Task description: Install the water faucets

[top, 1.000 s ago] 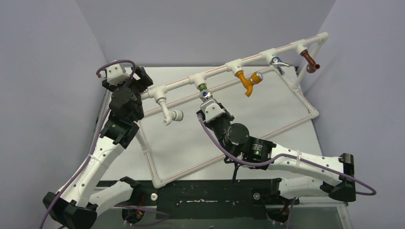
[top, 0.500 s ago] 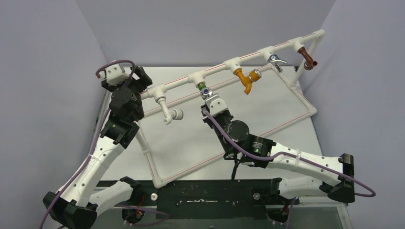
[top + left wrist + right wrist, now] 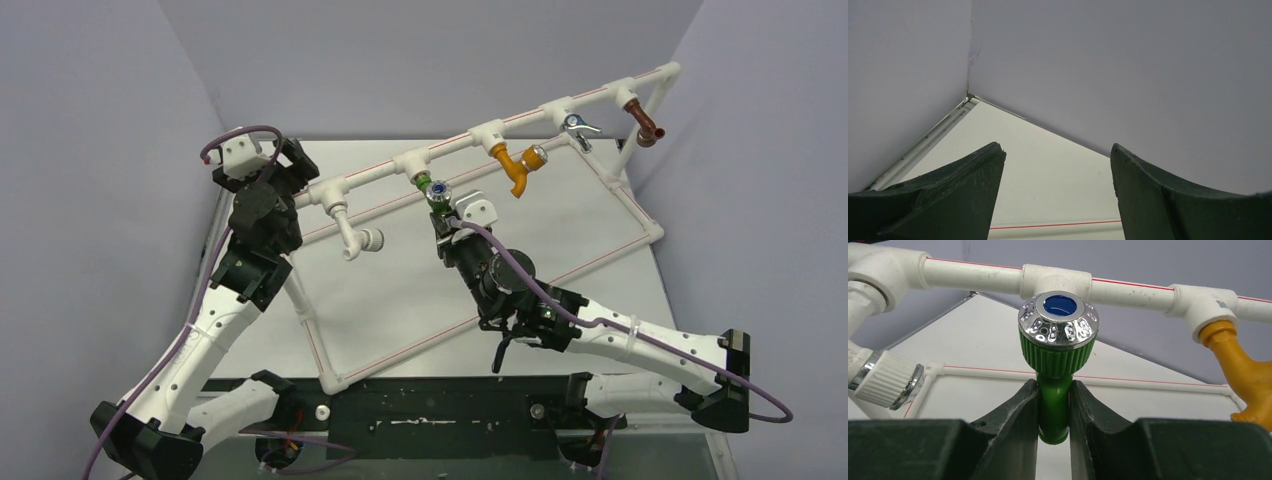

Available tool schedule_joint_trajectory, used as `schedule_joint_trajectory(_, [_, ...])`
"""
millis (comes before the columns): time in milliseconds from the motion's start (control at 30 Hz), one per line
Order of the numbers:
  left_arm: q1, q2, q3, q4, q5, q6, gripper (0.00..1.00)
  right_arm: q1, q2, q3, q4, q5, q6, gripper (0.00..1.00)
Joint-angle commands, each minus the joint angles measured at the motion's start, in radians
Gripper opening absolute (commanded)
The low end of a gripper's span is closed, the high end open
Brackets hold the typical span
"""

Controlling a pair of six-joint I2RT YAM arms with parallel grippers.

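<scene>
Right wrist view: shows the right gripper (image 3: 1054, 400) clamped on the stem of the green faucet (image 3: 1058, 357), one dark pad at its 3 o'clock and one at its 9 o'clock, the chrome, blue-centred cap just above the fingertips. Places that faucet just below a tee of the white pipe frame (image 3: 973, 277); cannot tell whether seated in it. Sets the orange faucet (image 3: 1240, 370) at 3 o'clock and the white faucet (image 3: 883, 382) at 9 o'clock.

Top external view: finds the right arm stretched high from the 5 o'clock corner toward 12 o'clock, wrist rolled sideways. Finds the silver faucet (image 3: 578, 127) and brown faucet (image 3: 648, 125) further along the rail toward 2 o'clock.

Left wrist view: shows the left gripper (image 3: 1055, 150) with jaws wide apart, gripping nothing, a red-striped pipe crossing low between them. Puts the left arm raised and folded at the 10 o'clock corner of the pale table (image 3: 400, 300), beside the frame's end. Rings all this with plain lavender-grey walls (image 3: 430, 60) on three sides.
</scene>
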Motion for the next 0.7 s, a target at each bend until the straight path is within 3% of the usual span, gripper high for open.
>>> schedule_joint_trajectory(0, [-0.05,0.014,-0.09,-0.299,0.033,0.013,0.75,-0.067,-0.006,-0.001,0.172,-0.093,0.119,0.0])
schedule_joint_trajectory(667, [-0.05,0.009,-0.093,-0.299,0.039,0.014,0.75,-0.147,-0.041,-0.029,0.21,-0.168,0.385,0.0])
